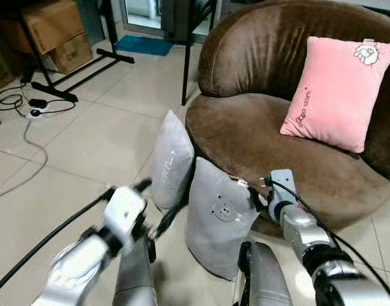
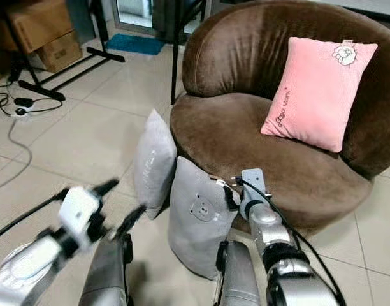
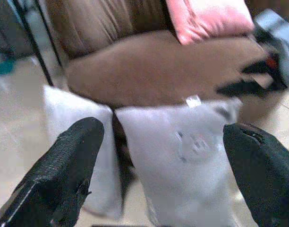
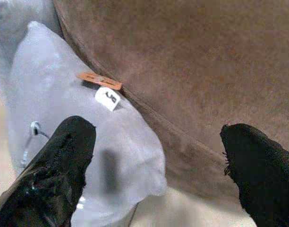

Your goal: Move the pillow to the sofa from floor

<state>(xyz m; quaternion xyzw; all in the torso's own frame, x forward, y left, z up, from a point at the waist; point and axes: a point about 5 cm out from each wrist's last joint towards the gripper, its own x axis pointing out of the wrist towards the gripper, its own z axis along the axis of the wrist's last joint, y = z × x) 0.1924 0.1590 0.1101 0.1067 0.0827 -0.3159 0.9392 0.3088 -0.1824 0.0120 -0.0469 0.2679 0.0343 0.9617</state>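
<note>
Progress: early | grey pillow point(image 1: 217, 223) on floor against sofa point(image 1: 278, 153) | right gripper point(image 4: 158, 165) spread, probably not touching | lift remains

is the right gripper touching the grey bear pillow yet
Apart. In the right wrist view, the open right gripper hovers above the grey bear pillow's top corner.

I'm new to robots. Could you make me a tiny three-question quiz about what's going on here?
1. How many grey pillows lean against the sofa?
2. True or false: the pink pillow lies on the floor.
3. Which gripper is nearest the bear-face pillow's top corner: A left gripper, B right gripper?

Key: 1. Two: the bear-face pillow and the plain grey pillow. 2. False; it's on the sofa. 3. B.
</note>
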